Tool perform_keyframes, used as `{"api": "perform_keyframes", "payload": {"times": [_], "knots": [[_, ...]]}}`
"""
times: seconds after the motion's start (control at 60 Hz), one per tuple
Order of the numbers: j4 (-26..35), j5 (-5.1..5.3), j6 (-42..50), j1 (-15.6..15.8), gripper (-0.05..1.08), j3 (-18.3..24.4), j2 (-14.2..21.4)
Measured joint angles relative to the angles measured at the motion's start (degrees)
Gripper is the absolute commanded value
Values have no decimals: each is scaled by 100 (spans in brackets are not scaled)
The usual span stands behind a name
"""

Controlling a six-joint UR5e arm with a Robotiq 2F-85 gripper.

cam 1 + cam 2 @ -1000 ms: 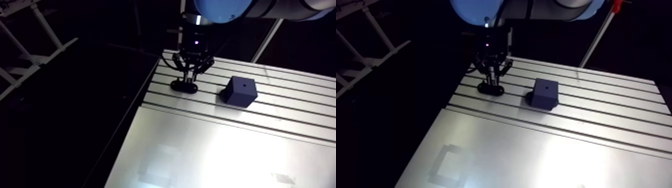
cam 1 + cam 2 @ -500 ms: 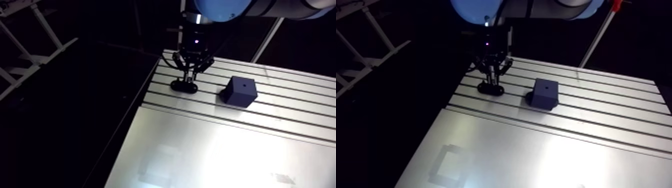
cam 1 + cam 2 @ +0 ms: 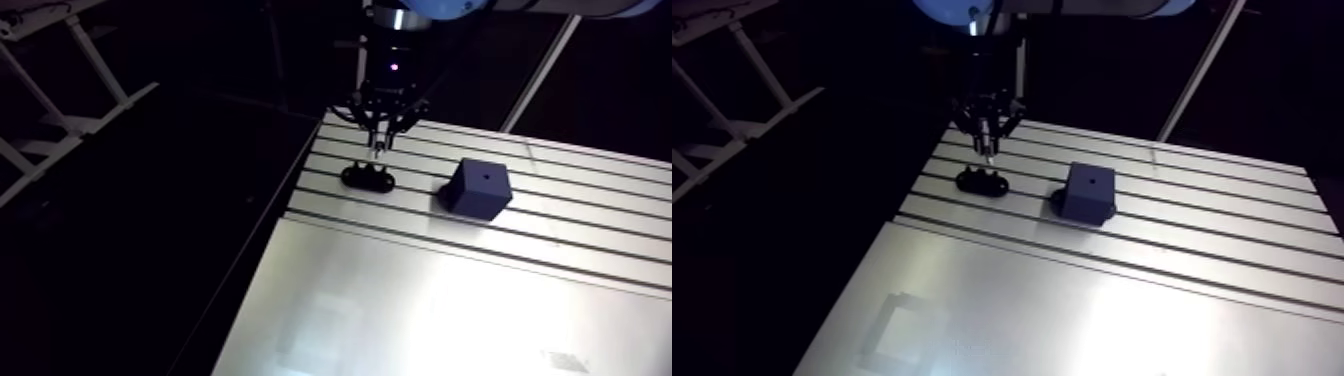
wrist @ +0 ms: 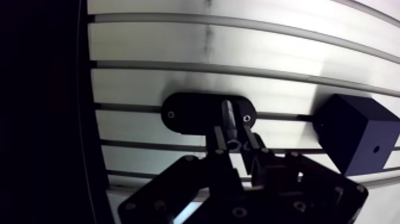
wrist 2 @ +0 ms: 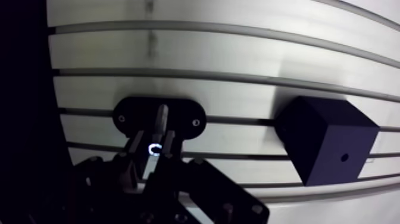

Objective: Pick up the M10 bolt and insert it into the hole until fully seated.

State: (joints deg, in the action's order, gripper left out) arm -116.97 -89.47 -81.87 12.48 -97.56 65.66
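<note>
Slotted aluminium bench, smooth and glaring.
Pincer clamped on a slim metal bolt above a black oval holder; a dark cube-shaped block sits nearby.

Pincer gripping bolt over black oval holder, dark cube beside

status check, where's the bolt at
Tool shut on bolt, above the black holder. Block with hole beside it, untouched. Nothing between them.
</note>
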Motion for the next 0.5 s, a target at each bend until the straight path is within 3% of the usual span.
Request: {"api": "perform_keyframes", "payload": {"times": [0.183,0.5], "knots": [[231,-14,0,0,108,199,153],[1108,-35,-59,-80,108,759,391]]}}
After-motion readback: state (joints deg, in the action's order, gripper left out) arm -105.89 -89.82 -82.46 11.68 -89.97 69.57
